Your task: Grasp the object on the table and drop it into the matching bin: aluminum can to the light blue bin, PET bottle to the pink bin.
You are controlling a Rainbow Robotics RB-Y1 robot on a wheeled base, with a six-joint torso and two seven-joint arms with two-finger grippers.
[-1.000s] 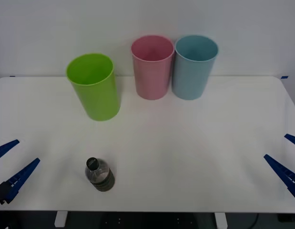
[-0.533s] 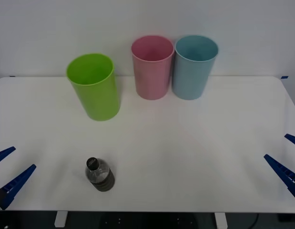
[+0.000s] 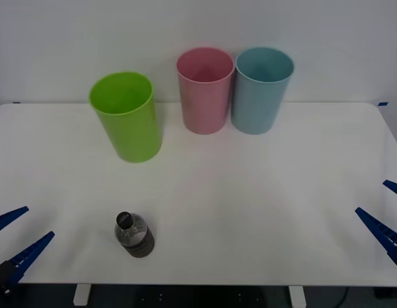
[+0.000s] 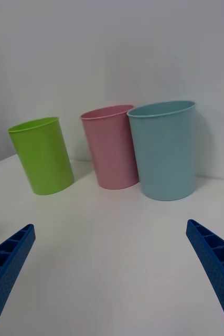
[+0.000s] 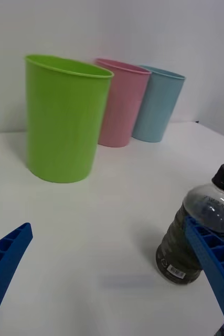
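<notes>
The PET bottle point(image 3: 134, 234) is seen standing upright on the table point(image 3: 262, 192), near the front edge and toward the robot's left side, its black cap on and its lower part dark. It is placed well apart from the three bins at the back. The left gripper point(image 3: 17, 236) is held well above the table's front left corner, to the left of the bottle and apart from it, with bare tabletop between them; its two blue fingers are spread wide and nothing is gripped. In the left wrist view the bottle point(image 5: 198, 236) is found beside one finger point(image 5: 216, 265), which overlaps its lower part in the picture, and not in the middle of the gap; whether the two touch cannot be told there. The right gripper point(image 3: 385, 215) is parked at the table's front right edge, far from the bottle, its fingers likewise spread and empty. At the back, the pink bin point(image 3: 204, 90) and the light blue bin point(image 3: 261, 90) are set upright just beside each other, the blue one to the right. A lime green bin point(image 3: 126, 117) is placed to their left, somewhat nearer the front and apart from the pink one.
</notes>
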